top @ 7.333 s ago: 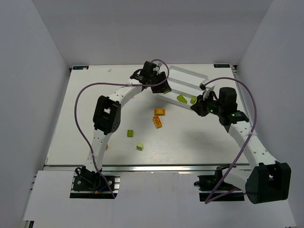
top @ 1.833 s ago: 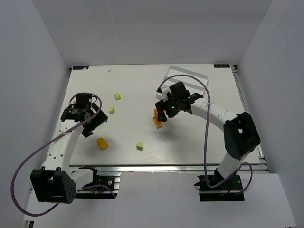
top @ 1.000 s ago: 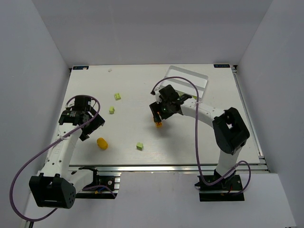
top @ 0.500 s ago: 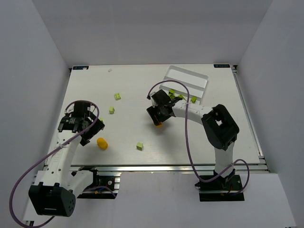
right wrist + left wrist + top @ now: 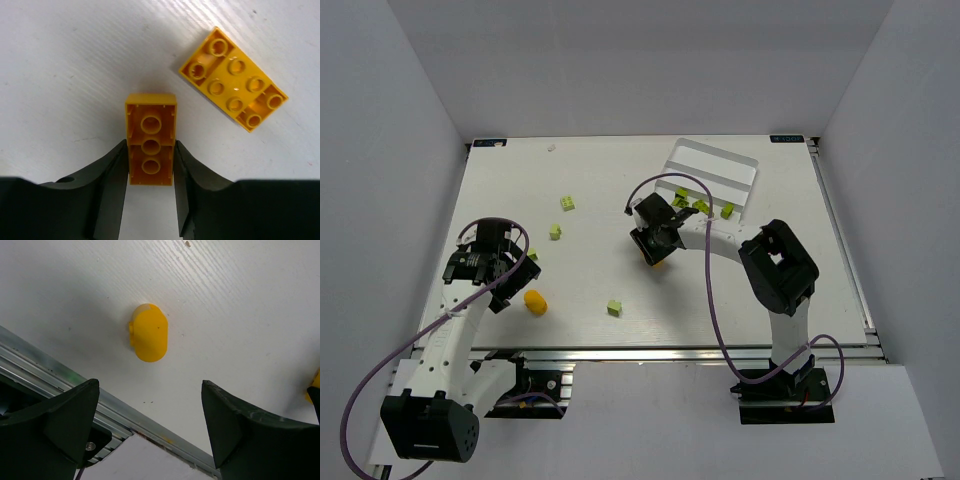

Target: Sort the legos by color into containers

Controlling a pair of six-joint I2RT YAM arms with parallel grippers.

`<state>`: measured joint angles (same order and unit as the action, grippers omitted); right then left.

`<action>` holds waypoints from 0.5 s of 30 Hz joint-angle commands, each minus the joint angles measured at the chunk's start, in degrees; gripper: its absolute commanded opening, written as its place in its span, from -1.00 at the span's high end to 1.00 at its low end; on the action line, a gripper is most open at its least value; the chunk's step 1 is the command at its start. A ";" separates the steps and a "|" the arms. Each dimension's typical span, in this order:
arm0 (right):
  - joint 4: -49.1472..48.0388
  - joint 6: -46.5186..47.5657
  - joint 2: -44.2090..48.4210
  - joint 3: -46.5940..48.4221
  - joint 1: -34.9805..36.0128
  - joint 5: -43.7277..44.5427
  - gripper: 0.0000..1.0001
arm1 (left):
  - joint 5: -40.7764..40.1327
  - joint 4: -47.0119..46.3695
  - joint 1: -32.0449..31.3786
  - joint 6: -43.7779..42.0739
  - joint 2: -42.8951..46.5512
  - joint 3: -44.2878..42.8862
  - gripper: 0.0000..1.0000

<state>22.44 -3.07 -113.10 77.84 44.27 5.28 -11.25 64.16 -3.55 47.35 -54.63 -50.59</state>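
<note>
In the right wrist view an orange lego [image 5: 150, 145] lies underside up between my right gripper's [image 5: 150, 150] fingers, which press on both its long sides. A second, wider orange lego [image 5: 234, 92] lies just beyond it to the right. From above, that gripper [image 5: 653, 250] sits mid-table, in front of the white tray of containers [image 5: 715, 158]. Three green legos [image 5: 700, 206] sit at the tray's near end. My left gripper [image 5: 492, 268] hangs open over the left side, with a rounded orange piece [image 5: 149, 332] ahead of its fingers [image 5: 65, 415].
Loose green legos lie at the back left [image 5: 567, 203], left of centre [image 5: 555, 232] and near the front [image 5: 614, 308]. The table's metal front rail [image 5: 60, 377] runs just under the left gripper. White walls enclose the table on three sides.
My right gripper's fingers have closed in onto the orange lego. The right arm has shifted a little left. The left gripper has drifted slightly toward the front edge, still open.
</note>
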 commanded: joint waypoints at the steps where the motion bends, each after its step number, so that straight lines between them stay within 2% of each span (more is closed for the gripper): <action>1: -1.34 4.71 3.32 -0.85 -0.06 -4.04 0.50 | 0.52 -0.26 0.21 0.72 1.72 1.19 -0.84; 2: -1.43 6.05 3.93 -0.94 -0.24 -4.66 0.53 | 0.61 -0.26 0.21 0.64 1.98 1.45 -0.84; 3: -1.17 7.63 5.77 -1.03 -0.24 -9.01 0.65 | 0.78 -0.44 0.21 0.64 2.16 1.72 -0.84; 6: -1.78 12.55 10.87 -0.59 -2.51 -11.95 1.00 | 1.83 -1.23 0.21 0.20 2.60 2.95 -0.86; 10: -6.77 18.00 15.89 -0.15 -6.21 -8.81 1.00 | 3.51 -2.37 0.21 -0.15 3.57 5.23 -0.87; 12: -6.44 21.08 14.93 1.95 -9.01 -5.55 1.00 | 4.12 -2.99 0.21 -0.07 4.00 6.64 -0.88; 15: -3.99 23.28 10.72 7.13 -14.73 -5.80 1.00 | 5.00 -3.43 0.21 -0.07 4.27 7.96 -0.88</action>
<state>18.96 15.09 -99.07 81.30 33.65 -2.33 -7.92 62.30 -3.55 47.42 -51.51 -43.46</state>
